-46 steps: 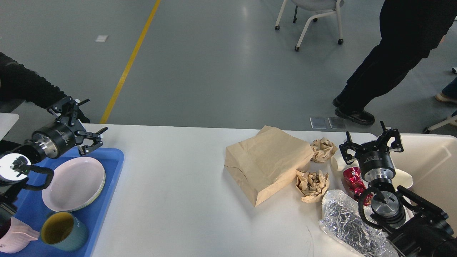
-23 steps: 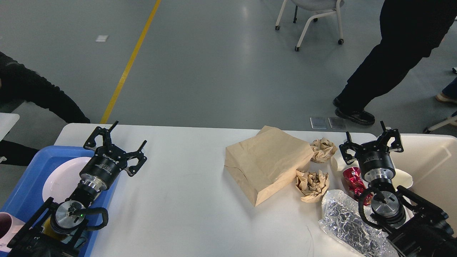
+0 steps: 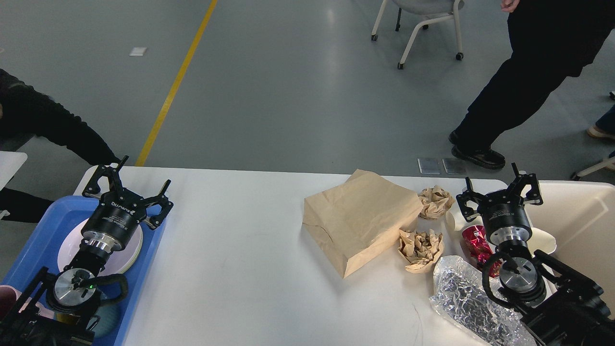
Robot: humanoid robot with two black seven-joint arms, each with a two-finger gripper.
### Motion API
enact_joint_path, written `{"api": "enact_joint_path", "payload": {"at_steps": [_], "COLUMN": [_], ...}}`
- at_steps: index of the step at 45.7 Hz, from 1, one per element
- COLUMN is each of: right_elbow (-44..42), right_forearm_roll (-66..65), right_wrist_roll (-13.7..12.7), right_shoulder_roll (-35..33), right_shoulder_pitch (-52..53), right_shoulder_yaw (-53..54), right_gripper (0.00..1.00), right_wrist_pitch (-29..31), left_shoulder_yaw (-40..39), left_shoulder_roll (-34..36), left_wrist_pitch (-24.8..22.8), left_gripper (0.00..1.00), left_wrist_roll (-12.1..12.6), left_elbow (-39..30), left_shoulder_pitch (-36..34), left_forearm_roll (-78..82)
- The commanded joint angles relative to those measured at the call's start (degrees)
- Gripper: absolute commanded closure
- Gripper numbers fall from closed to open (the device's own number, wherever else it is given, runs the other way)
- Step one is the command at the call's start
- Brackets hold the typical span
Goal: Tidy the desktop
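Both my hands empty over the white tabletop [image 3: 240, 269], fingers spread apart.
My left hand [image 3: 126, 186] hangs over the blue tray [image 3: 33, 240] at the left edge, which holds one stack of pale plates [image 3: 137, 242]. My right hand [image 3: 499, 190] hovers by the cream bin [image 3: 584, 226], above a red wrapper [image 3: 473, 240]. On the tabletop: one brown paper bag [image 3: 358, 218], two crumpled paper wads [image 3: 435, 202], one foil bag [image 3: 468, 302].
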Motion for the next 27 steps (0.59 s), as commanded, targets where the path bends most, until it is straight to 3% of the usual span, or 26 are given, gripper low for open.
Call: {"api": "enact_joint_path", "payload": {"at_steps": [1,27], "right_elbow": [0.0,-0.09], "right_forearm_roll": [0.0,0.0], "right_wrist_roll": [0.03,0.03], "right_shoulder_roll": [0.0,0.0], "right_shoulder_pitch": [0.0,0.0], "right_shoulder_yaw": [0.06,0.06], "right_gripper": [0.0,0.0], "right_wrist_pitch": [0.0,0.0], "left_shoulder_yaw": [-0.26,-0.26], "left_shoulder_roll": [-0.01,-1.07], "left_wrist_pitch": [-0.14,-0.4], "left_gripper": [0.04,0.04], "left_wrist_roll": [-0.02,-0.99], "left_elbow": [0.02,0.2], "left_shoulder_pitch": [-0.6,-0.51], "left_forearm_roll": [-0.25,-0.25]}}
